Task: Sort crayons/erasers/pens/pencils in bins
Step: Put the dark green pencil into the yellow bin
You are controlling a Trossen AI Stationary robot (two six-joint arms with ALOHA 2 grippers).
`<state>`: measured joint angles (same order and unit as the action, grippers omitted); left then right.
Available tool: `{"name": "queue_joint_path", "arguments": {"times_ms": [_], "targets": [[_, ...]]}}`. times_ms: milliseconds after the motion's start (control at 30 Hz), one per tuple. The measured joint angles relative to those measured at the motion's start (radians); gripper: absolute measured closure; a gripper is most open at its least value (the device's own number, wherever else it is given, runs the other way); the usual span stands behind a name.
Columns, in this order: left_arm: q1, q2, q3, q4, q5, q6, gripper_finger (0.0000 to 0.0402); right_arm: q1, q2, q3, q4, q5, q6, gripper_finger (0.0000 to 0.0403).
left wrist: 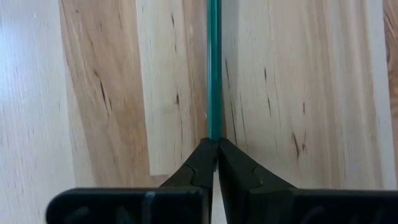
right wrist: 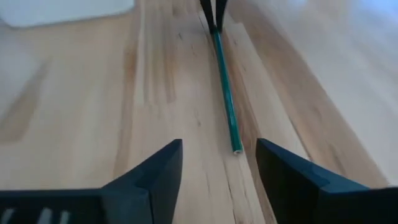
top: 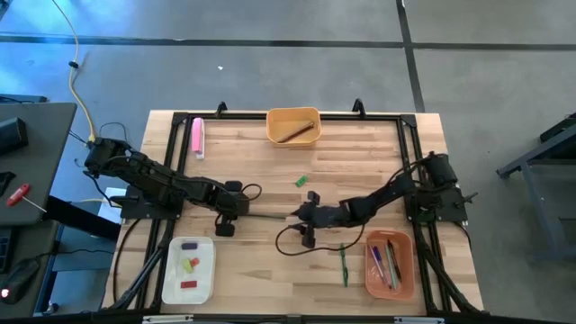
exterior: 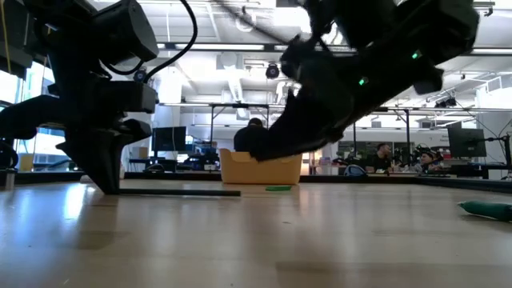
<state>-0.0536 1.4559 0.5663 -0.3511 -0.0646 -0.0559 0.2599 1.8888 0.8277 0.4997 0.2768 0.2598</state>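
Left hand (left wrist: 214,149) is clenched on one end of a teal pen (left wrist: 214,68) lying flat at worktop (top: 270,171) centre; right hand (right wrist: 217,162) stands released just off its other end. Around it: green crayon (top: 301,181) at 12 o'clock, green pen (top: 343,265) at 5 beside the salmon bin (top: 405,270). White bin (top: 171,270) sits at 8, yellow bin (top: 293,115) and pink bar (top: 197,136) farther off at 12 and 11.
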Motion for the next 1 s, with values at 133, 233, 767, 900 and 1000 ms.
{"name": "queue_joint_path", "arguments": {"times_ms": [133, 233, 767, 900, 1000], "targets": [[0.000, 0.000, 0.000, 0.001, 0.000, 0.008, 0.0401, -0.015, 0.059, 0.059, -0.052, -0.012, 0.005, 0.0199], [0.000, 0.000, -0.007, 0.010, 0.000, 0.015, 0.0401, -0.027, 0.091, 0.101, -0.082, -0.023, 0.004, 0.0199], [-0.002, -0.008, -0.064, 0.126, 0.006, -0.001, 0.0401, -0.048, 0.169, 0.220, -0.227, -0.038, 0.024, 0.0257], [-0.002, -0.008, -0.064, 0.125, 0.007, -0.001, 0.0401, -0.058, 0.167, 0.222, -0.260, -0.039, 0.051, 0.0310], [-0.002, -0.008, -0.064, 0.125, 0.007, -0.003, 0.0401, -0.058, 0.166, 0.222, -0.267, -0.034, 0.051, 0.0347]]}}
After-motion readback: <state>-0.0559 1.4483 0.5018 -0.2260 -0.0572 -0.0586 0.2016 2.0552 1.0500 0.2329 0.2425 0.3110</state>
